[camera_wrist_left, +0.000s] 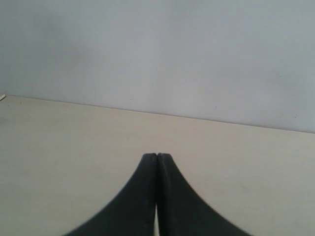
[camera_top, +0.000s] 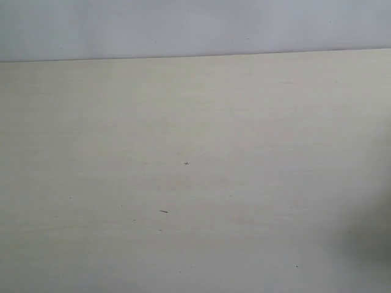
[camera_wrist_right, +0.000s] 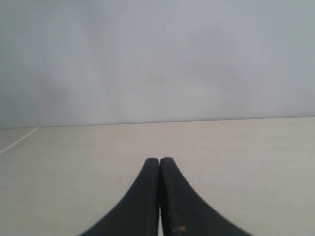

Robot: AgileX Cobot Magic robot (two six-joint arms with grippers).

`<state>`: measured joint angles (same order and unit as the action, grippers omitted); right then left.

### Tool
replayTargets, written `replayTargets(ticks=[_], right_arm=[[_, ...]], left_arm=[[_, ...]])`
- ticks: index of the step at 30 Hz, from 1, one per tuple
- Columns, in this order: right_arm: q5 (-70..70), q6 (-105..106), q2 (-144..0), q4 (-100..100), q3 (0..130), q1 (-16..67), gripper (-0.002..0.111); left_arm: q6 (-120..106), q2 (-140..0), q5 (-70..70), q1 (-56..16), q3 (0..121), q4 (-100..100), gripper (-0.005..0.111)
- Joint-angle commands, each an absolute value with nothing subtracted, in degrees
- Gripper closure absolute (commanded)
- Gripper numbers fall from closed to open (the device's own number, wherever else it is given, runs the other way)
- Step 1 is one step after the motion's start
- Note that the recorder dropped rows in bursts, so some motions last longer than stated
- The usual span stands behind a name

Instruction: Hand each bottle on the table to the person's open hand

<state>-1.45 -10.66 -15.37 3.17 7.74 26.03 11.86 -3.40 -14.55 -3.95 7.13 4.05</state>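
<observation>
Clenched tight, the jaws of the left gripper (camera_wrist_left: pixel 157 156) meet tip to tip with nothing between them, and those of the right gripper (camera_wrist_right: pixel 160 160) do likewise. Each hangs high over the table (camera_top: pixel 195 134), pointing toward its far edge (camera_top: pixel 195 56), where the pale grey wall (camera_top: pixel 183 27) rises. That one edge runs straight across the exterior view, climbing slightly to the right. Beige surface spreads wide ahead of both grippers. Two dark marks show on it: a tiny cross (camera_top: pixel 186 163) and a short dash (camera_top: pixel 163 212).
</observation>
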Motion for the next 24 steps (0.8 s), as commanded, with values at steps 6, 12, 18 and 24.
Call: replayTargets(ticks=[6,12,18,24], right_arm=[[-1.16,-10.56,-15.13,3.02,7.7,25.95,0.108],[-1.16,-10.56,-15.13,2.87,7.7,25.95,0.108],[-1.16,-10.56,-15.13,2.87,7.7,25.95,0.108],[-1.16,-10.56,-15.13,3.0,7.7,25.95,0.108]], left_arm=[[12.01,0.0,-14.24,-3.74,0.74,4.39,0.107],[12.01,0.0,-20.06,-3.74,0.0,4.39,0.107],[12.14,0.0,-20.78,-3.74,0.0,4.39,0.107],[12.14,0.0,-20.78,-3.74,0.0,4.39,0.107]])
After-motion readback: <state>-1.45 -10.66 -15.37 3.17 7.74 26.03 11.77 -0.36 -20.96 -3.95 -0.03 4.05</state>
